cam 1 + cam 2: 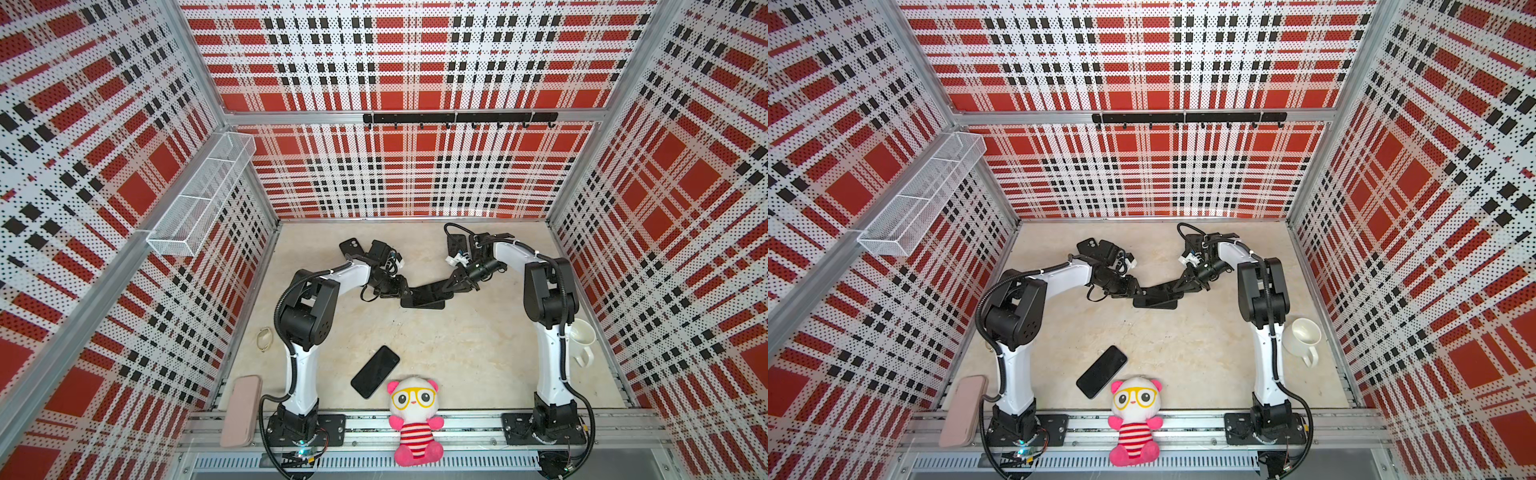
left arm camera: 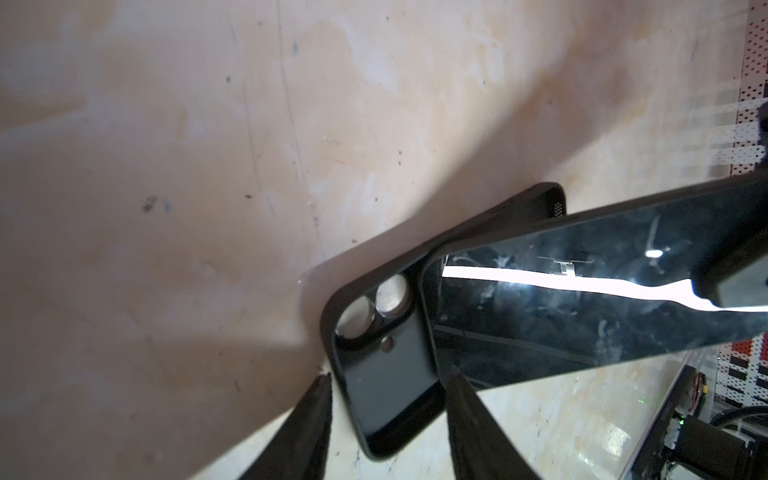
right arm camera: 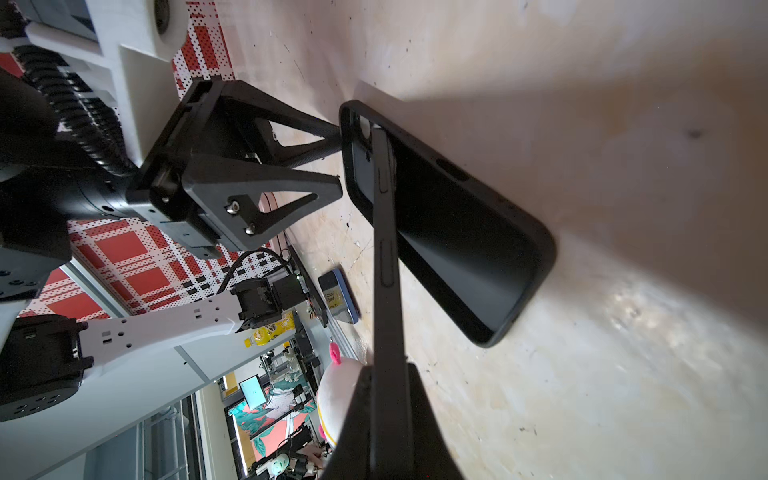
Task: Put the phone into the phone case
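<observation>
Both top views look down from high above the front edge of the beige tabletop (image 1: 457, 353), facing the red plaid perforated back wall (image 1: 415, 166) (near-identical framing, shifted slightly sideways). The left wrist camera sits close behind the left gripper (image 2: 390, 376), looking along its fingers at the matte black phone case (image 2: 386, 395). The right wrist camera, equally close behind the right gripper (image 3: 388, 370), faces it from the opposite side. Both wrist views share that case and the glossy black phone (image 2: 582, 299).

- Around me stand walls (image 1: 415, 174) of perforated sheet, printed in red, white and black plaid.
- My floor (image 1: 457, 353) is pale beige, marbled and scuffed.
- A white wire basket (image 1: 203, 195) hangs on the left wall.
- A black hook rail (image 1: 457, 117) crosses the back wall.
- Light is bright and even.
</observation>
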Available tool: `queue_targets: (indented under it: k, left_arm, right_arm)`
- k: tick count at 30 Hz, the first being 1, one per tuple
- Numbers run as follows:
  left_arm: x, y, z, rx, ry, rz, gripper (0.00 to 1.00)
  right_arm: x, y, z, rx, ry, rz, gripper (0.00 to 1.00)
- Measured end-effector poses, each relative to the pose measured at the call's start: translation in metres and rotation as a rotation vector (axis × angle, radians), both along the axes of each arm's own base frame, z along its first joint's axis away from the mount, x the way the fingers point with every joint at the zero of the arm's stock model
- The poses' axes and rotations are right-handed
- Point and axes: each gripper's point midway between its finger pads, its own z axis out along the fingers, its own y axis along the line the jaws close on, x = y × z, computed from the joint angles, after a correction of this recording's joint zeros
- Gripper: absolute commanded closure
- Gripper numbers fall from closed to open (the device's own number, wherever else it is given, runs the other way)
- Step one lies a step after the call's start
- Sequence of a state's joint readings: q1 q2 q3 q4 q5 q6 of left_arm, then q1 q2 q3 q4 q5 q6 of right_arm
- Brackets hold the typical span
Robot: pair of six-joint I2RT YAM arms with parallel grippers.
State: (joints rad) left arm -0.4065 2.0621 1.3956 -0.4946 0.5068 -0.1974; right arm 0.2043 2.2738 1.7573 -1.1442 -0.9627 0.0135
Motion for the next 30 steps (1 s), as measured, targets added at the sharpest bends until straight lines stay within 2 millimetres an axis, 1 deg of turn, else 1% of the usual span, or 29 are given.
queue_targets:
  k: [14, 19, 21, 23, 27, 30]
  left_arm:
    - [0.0, -0.002, 0.001, -0.012, 0.001, 0.001, 0.49]
    - [-0.001, -0.003, 0.0, -0.011, 0.004, 0.001, 0.49]
    - [-0.001, -0.002, 0.0, -0.012, 0.005, 0.003, 0.49]
    - [-0.001, -0.002, 0.0, -0.012, 0.005, 0.003, 0.49]
    - [-0.001, -0.003, 0.0, -0.012, 0.004, 0.004, 0.49]
    - [0.0, -0.002, 0.0, -0.009, 0.002, 0.005, 0.5]
  right_arm:
    - [0.004, 0.03, -0.004, 0.032, 0.011, 0.034, 0.96]
    - [0.004, 0.033, -0.006, 0.044, 0.025, 0.029, 0.93]
    - [0.005, 0.034, -0.006, 0.048, 0.03, 0.027, 0.89]
    - [0.005, 0.034, -0.007, 0.042, 0.028, 0.026, 0.83]
    - [0.009, 0.029, -0.02, -0.034, 0.006, 0.021, 0.69]
    - [0.012, 0.026, -0.027, -0.081, -0.011, 0.019, 0.63]
